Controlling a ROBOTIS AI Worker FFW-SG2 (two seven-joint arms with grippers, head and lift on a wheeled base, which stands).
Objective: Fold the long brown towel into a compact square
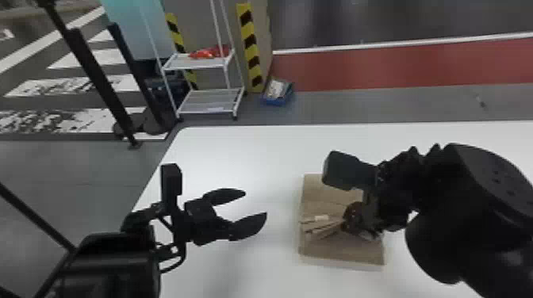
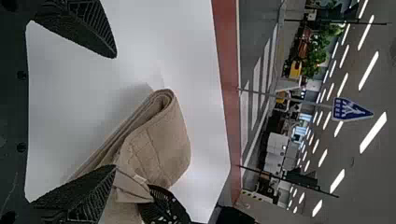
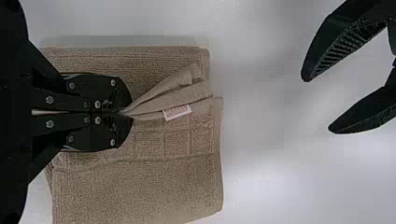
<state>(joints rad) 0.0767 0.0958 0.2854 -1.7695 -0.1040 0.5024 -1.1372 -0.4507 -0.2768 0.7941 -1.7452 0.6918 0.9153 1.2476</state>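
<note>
My left gripper above the white table, jaws wide and holding nothing, folded brown towel lying to its right on the tabletop, my right gripper over it, jaws closed on its gathered edge.

Head view high, angled down, left wrist low, outward, right wrist close overhead (towel in all)

towel: ribbed, rough, matt cloth | surface: smooth, white, faintly glossy | left jaws: matt black, ridged inside
</note>
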